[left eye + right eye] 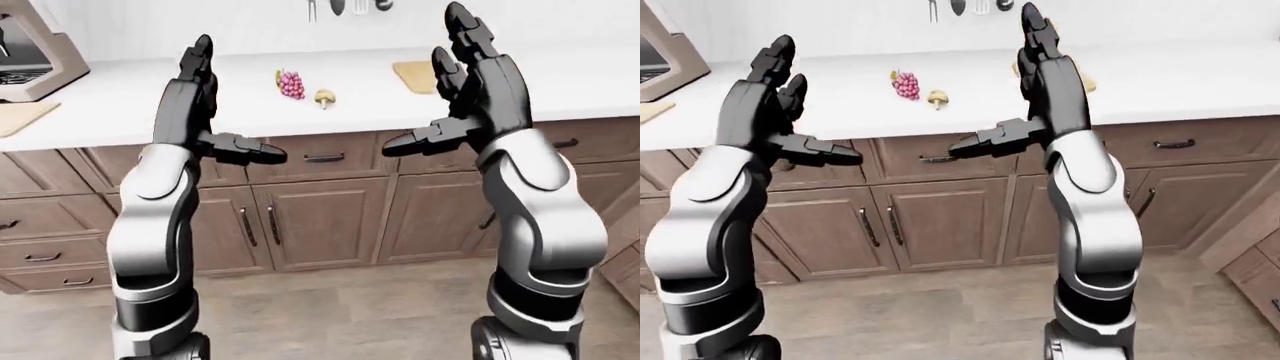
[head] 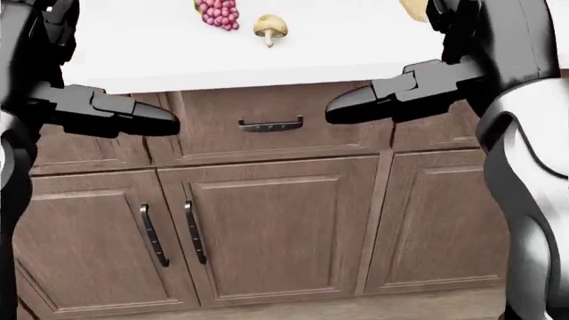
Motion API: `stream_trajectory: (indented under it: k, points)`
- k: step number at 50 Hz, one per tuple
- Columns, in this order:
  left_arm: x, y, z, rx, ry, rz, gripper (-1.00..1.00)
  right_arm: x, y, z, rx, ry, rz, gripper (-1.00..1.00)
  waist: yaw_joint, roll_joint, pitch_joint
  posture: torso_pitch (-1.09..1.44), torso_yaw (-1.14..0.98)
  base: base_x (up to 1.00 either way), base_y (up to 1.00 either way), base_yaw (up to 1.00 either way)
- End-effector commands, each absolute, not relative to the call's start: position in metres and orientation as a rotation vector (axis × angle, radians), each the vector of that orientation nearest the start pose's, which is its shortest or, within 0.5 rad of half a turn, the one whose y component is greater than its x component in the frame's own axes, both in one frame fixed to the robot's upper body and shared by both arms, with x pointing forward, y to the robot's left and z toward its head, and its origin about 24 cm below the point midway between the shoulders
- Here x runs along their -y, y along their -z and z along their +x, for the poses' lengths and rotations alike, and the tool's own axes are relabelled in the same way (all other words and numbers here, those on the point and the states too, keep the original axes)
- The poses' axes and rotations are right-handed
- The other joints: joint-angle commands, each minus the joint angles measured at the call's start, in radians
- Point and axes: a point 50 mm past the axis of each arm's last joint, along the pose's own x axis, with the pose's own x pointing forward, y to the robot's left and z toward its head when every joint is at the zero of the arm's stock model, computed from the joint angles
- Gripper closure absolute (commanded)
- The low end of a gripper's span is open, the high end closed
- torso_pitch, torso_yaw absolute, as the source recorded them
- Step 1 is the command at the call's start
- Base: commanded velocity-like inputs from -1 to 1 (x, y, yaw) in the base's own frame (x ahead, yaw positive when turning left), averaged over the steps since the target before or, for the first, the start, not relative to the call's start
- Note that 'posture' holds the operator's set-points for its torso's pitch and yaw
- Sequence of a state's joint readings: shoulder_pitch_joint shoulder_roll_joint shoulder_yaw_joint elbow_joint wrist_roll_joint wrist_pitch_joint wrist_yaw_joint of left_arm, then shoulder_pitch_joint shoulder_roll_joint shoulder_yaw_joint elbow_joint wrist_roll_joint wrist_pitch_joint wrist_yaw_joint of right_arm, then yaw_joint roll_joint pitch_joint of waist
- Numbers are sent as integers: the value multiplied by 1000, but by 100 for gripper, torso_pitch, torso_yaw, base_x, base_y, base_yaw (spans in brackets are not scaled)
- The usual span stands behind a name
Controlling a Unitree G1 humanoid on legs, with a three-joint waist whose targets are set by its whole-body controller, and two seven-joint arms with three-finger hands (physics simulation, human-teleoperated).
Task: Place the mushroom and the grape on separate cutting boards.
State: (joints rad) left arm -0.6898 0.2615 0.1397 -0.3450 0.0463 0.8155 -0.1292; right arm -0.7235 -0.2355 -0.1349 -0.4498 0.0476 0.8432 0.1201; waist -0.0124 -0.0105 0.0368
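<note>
You are holding both hands up before the counter point(image 1: 120, 97), holding nothing.
Your left hand point(image 1: 196, 94) and right hand point(image 1: 468, 82) are standing spread, thumbs pointing inward. The grape point(image 1: 291, 83) and mushroom point(image 1: 325, 97) are lying side by side mid-counter, near its near edge; one board point(image 1: 417, 75) is lying to their right, another point(image 1: 20, 116) at the left end.

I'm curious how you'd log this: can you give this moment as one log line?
left hand: open, raised | right hand: open, raised | grapes, mushroom: on counter | cutting board: bare
</note>
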Motion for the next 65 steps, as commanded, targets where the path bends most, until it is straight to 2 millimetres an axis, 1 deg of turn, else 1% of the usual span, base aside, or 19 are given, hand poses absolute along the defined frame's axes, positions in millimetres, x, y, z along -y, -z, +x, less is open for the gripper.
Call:
stream_trajectory:
  k: [1, 3, 5, 6, 8, 19, 26, 27, 29, 35, 38, 40, 41, 43, 49, 53, 59, 60, 65]
  points:
    - [-175, -265, 313, 279, -6, 248, -100, 150, -284, 297, 389, -134, -171, -100, 1, -3, -6, 0, 0, 27, 28, 0]
    - [-176, -273, 315, 291, -12, 254, -100, 148, -291, 298, 400, -135, -167, -100, -4, 36, -13, 0, 0, 27, 28, 0]
    - [-177, -276, 315, 296, -13, 253, -100, 145, -294, 299, 403, -143, -172, -100, -6, 113, -40, 0, 0, 26, 28, 0]
    - [-177, -276, 315, 296, -13, 252, -100, 145, -295, 300, 406, -142, -176, -100, 0, 88, -34, 0, 0, 26, 29, 0]
    - [-177, -275, 315, 297, -16, 252, -100, 145, -298, 300, 410, -144, -173, -100, 2, 91, -10, 0, 0, 27, 26, 0]
    - [-180, -275, 314, 298, -31, 253, -100, 145, -299, 300, 406, -148, -150, -100, 17, 42, -20, 0, 0, 26, 1, 0]
    - [-182, -274, 313, 296, -36, 254, -100, 145, -298, 300, 406, -151, -152, -100, 36, -51, -34, 0, 0, 29, -2, 0]
    - [-183, -275, 312, 298, -38, 255, -100, 144, -298, 300, 405, -152, -152, -100, 27, -13, -21, 0, 0, 29, -2, 0]
    - [-184, -275, 313, 296, -44, 254, -100, 144, -298, 300, 406, -154, -150, -100, 27, -46, -3, 0, 0, 29, -2, 0]
    - [-185, -276, 313, 297, -47, 256, -100, 144, -298, 301, 408, -152, -140, -100, 10, -6, -5, 0, 0, 28, -2, 0]
    - [-186, -275, 312, 294, -51, 255, -100, 144, -299, 300, 411, -154, -137, -100, 3, 36, -13, 0, 0, 23, -5, 0]
    - [-186, -276, 311, 295, -51, 256, -100, 144, -299, 300, 411, -155, -134, -100, 1, 95, -35, 0, 0, 22, -6, 0]
    - [-187, -276, 311, 295, -54, 256, -100, 144, -298, 299, 410, -154, -133, -100, 5, 63, -29, 0, 0, 22, -7, 0]
    - [-188, -276, 311, 294, -55, 260, -100, 144, -298, 299, 411, -153, -130, -100, 7, 87, -14, 0, 0, 22, -7, 0]
    - [-190, -276, 310, 295, -63, 256, -100, 146, -299, 299, 404, -127, -93, -100, 13, 39, 19, 0, 0, 4, -1, 0]
    - [-190, -275, 310, 293, -64, 258, -100, 146, -297, 300, 398, -128, -98, -100, 39, -32, -4, 0, 0, 0, 0, 0]
    - [-191, -273, 309, 288, -66, 261, -100, 148, -297, 299, 399, -118, -112, -100, 26, 5, -18, 0, 0, 0, 0, 0]
    - [-191, -273, 310, 289, -67, 258, -100, 147, -297, 298, 398, -134, -101, -100, 29, 10, -41, 0, 0, 0, 0, 17]
    - [-191, -273, 310, 287, -69, 262, -100, 147, -297, 299, 398, -131, -107, -100, 14, 21, -29, 0, 0, 0, 0, 36]
